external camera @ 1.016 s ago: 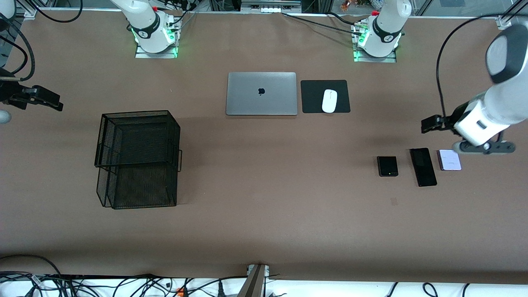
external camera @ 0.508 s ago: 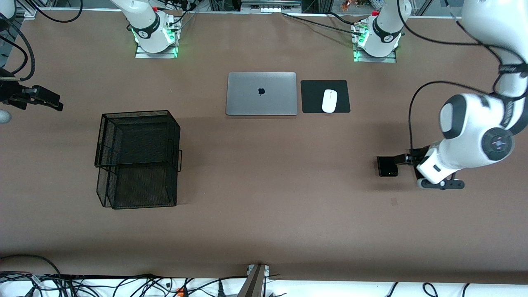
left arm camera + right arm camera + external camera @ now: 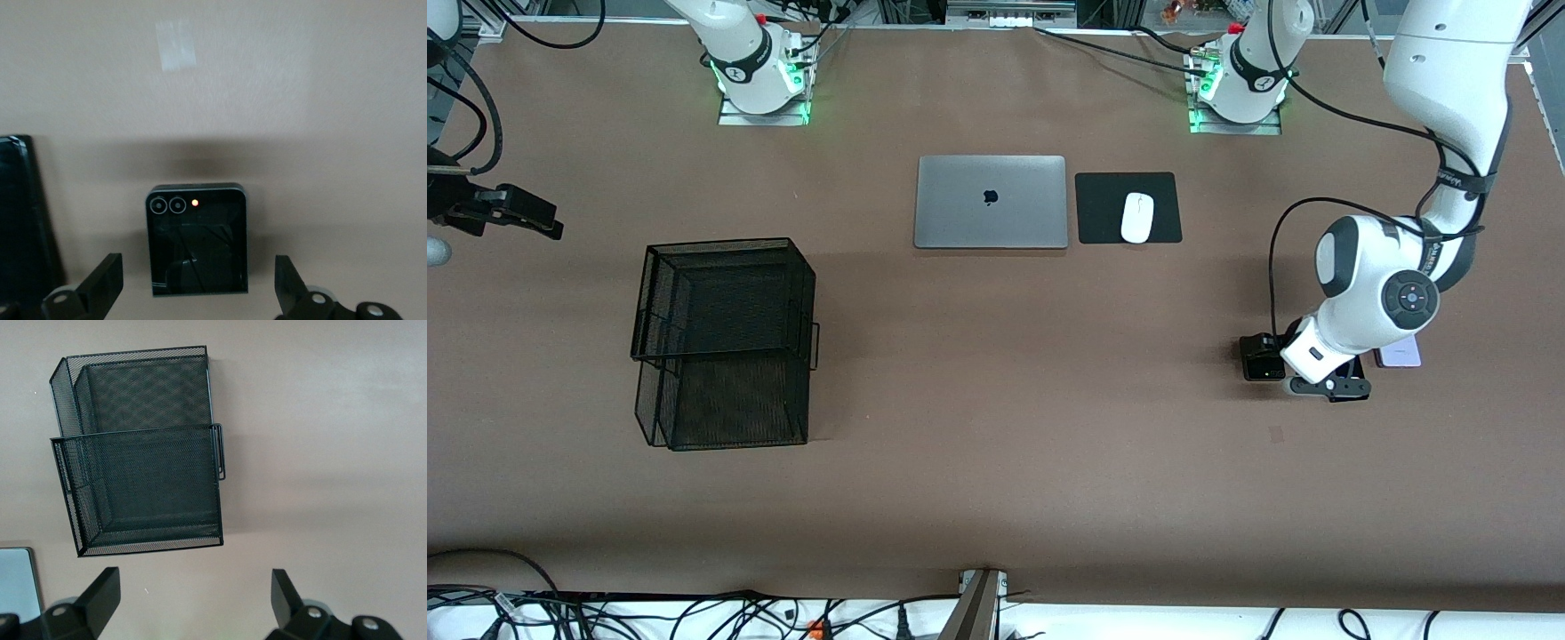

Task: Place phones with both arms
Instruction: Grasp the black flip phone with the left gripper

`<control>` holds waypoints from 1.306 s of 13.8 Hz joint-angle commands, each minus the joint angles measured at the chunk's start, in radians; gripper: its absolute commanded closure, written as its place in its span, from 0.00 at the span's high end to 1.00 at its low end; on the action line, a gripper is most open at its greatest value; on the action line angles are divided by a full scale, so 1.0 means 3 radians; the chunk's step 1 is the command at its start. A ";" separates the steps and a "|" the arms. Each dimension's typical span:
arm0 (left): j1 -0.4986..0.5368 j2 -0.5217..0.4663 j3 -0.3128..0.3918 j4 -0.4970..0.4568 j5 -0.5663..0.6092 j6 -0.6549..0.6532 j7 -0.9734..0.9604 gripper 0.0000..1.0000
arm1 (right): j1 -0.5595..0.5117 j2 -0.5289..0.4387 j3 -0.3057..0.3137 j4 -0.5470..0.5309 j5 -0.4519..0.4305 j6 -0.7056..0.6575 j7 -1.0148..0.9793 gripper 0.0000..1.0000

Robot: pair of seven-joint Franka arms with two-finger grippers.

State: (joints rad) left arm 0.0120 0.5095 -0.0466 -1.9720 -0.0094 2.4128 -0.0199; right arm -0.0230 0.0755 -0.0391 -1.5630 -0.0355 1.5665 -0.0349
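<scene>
The left gripper (image 3: 195, 293), fingers spread wide, hangs over the black flip phone (image 3: 1261, 359) at the front view's right, beside the slim black phone (image 3: 23, 220) and the lavender phone (image 3: 1400, 357), while the right gripper (image 3: 193, 607), also spread, waits above the mesh basket (image 3: 725, 342).

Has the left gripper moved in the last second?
Yes. The left gripper has come down from beside the lavender phone, toward the right arm's end, and now hangs open over the black flip phone.
</scene>
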 commanded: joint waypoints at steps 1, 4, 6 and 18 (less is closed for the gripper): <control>-0.0014 0.0025 0.0007 -0.0186 -0.0025 0.0301 0.0071 1.00 | -0.0041 -0.0052 0.0038 -0.0052 0.0062 0.0030 0.0024 1.00; -0.0009 0.0142 0.0002 -0.0228 -0.0025 0.0475 0.0077 1.00 | -0.0041 -0.0047 0.0038 -0.0052 0.0062 0.0030 0.0024 1.00; -0.0009 0.0178 0.0002 -0.0227 -0.0025 0.0527 0.0077 1.00 | -0.0046 -0.0047 0.0043 -0.0052 0.0062 0.0030 0.0024 1.00; -0.0586 -0.0047 -0.0013 0.1387 -0.0066 -0.1538 -0.0173 0.20 | -0.0041 -0.0047 0.0043 -0.0052 0.0062 0.0030 0.0024 1.00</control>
State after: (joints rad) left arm -0.0778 0.4821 -0.0615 -1.6510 -0.0096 2.0373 -0.0312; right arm -0.0230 0.0756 -0.0380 -1.5630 -0.0353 1.5665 -0.0349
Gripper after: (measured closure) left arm 0.198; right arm 0.000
